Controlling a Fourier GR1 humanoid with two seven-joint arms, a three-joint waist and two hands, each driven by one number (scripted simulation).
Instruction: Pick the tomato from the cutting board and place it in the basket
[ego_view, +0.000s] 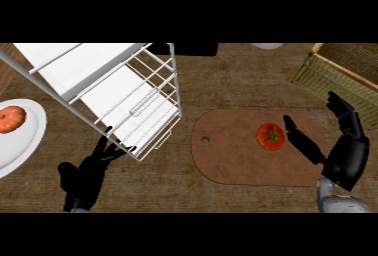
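my right hand (345, 156) hangs open over the right end of the board (236, 165), fingers straight and spread, thumb (303, 140) stretched out toward the left, holding nothing. the tomato (271, 136) sits on the board just left of my thumb, close beside it, stem up. the basket (336, 70) lies beyond my fingertips, up and a little to the right. my left hand (85, 175) rests open at the lower left, fingers pointing up at the corner of a white wire rack (125, 90). left of that hand is a white plate (18, 145) bearing an orange fruit (11, 119).
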